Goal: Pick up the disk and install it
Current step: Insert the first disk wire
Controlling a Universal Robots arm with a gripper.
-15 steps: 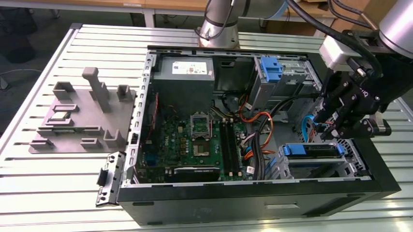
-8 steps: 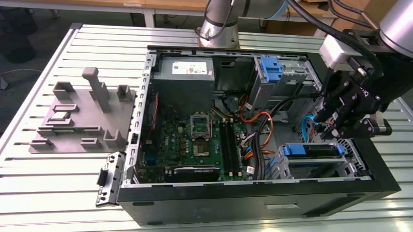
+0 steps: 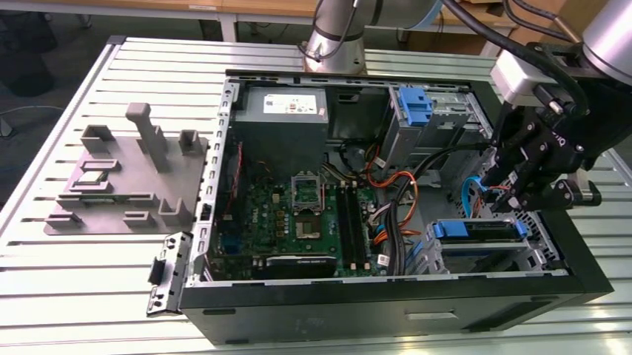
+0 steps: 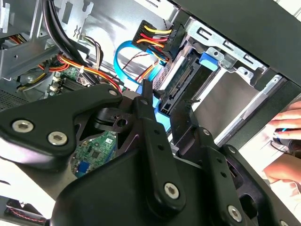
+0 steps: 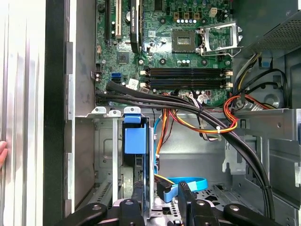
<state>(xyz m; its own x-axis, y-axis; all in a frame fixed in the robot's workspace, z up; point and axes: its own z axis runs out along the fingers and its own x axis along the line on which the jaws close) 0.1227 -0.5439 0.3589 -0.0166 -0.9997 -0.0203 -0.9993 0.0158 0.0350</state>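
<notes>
Hovering over the drive cage of the open computer case [image 3: 395, 310], the gripper [image 3: 519, 194] has its jaws spread and nothing between them.

The disk [image 3: 477, 231] sits in the cage by the case's front corner, blue bracket showing, just below the fingers. In the first wrist view the disk [image 5: 135, 155] stands edge-on by the left black fingertip. A person's hand [image 4: 287, 129] rests outside the case wall in the second wrist view.

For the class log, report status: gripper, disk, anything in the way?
Gripper inside the open computer case, above the disk bay. Disk with blue bracket standing in its bay, below the fingers. Loose cables cross nearby.
</notes>
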